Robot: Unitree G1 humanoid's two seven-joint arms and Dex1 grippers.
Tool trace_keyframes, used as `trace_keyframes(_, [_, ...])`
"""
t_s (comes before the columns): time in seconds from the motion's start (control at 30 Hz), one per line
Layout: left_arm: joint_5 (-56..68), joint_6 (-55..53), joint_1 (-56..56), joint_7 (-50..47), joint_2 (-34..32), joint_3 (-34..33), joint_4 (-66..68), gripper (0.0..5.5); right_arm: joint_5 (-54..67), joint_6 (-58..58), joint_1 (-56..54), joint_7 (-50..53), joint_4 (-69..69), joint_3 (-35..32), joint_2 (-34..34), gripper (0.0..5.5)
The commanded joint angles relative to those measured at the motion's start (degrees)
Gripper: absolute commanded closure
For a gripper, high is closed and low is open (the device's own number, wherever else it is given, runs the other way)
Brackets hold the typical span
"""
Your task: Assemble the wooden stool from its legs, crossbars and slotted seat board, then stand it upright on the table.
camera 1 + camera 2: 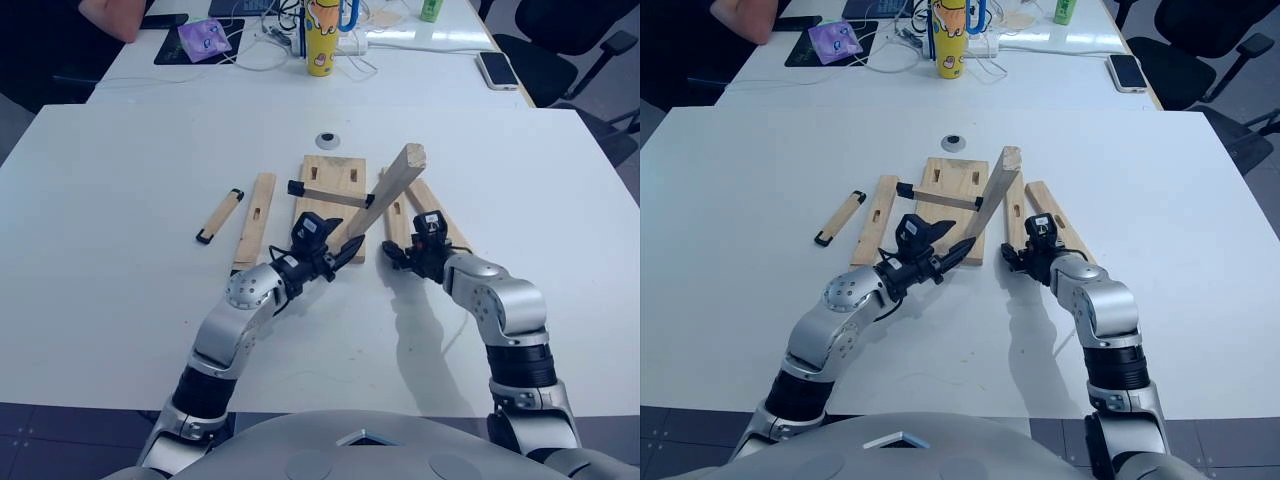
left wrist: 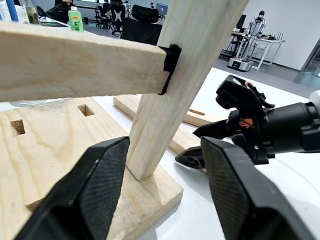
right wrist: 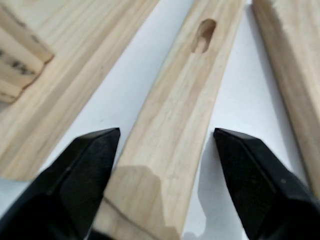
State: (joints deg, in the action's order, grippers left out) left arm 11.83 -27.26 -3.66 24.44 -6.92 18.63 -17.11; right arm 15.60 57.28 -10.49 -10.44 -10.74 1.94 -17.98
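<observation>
The white bench (image 1: pixel 120 200) carries the seat board (image 1: pixel 322 215), lying flat beneath and ahead of the left pincer (image 2: pixel 165 144). That pincer stands wide, its fingers either side of a tilted leg (image 1: pixel 392 185) whose foot rests on the board. A crossbar (image 1: pixel 330 195) is plugged into the leg above the pincer. The right pincer (image 3: pixel 166 131), also wide, straddles a slotted leg (image 3: pixel 185 85) lying flat.

The left arm (image 1: pixel 232 320) and right arm (image 1: pixel 500 305) are clad in rounded silver-grey shells with black joints; gripper fingers (image 2: pixel 102 187) are black, wedge-shaped, finely textured.
</observation>
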Motion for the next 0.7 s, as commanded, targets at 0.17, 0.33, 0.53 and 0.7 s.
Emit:
trace_keyframes(0.17, [0.51,-0.63,-0.31,0.06,0.72,0.66,0.64,2.85,-2.68,1.26,-1.29,2.55,4.33,0.46,3.15,2.01])
trace_keyframes(0.33, [0.42,-0.6,-0.62,0.24,0.75,0.71,0.9,2.85,-2.99,1.88,-2.27,2.66,5.99,0.28,4.99,2.45])
trace_keyframes(0.53, [0.08,-0.51,-1.05,0.69,0.31,0.82,0.72,2.85,-3.86,3.15,-1.54,2.72,5.43,0.69,5.42,3.34])
trace_keyframes(0.7, [-2.11,0.46,-0.62,1.64,-2.34,2.32,0.18,2.85,-4.33,-5.18,-1.98,2.13,4.32,-0.78,5.6,3.44])
